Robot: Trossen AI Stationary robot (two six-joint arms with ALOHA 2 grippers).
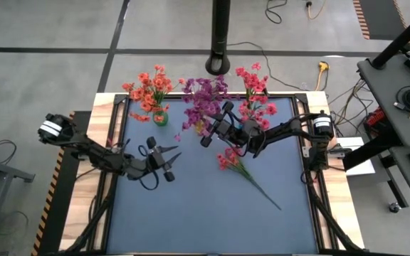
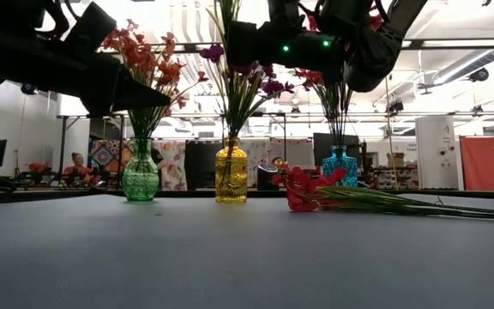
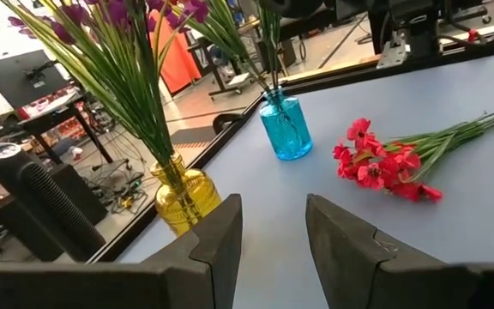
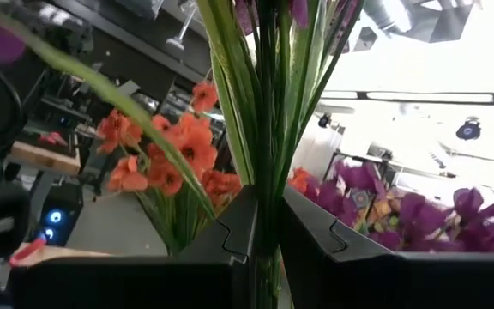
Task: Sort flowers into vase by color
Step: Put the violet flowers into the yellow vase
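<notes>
Three vases, green (image 2: 141,178), yellow (image 2: 231,174) and blue (image 2: 340,162), are lined up; a red spray (image 2: 311,190) is laid flat nearby.

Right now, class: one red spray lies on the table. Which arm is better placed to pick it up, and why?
Left. Its gripper is open and empty, facing the red spray. The right gripper is busy, shut on purple stems at the yellow vase.
</notes>
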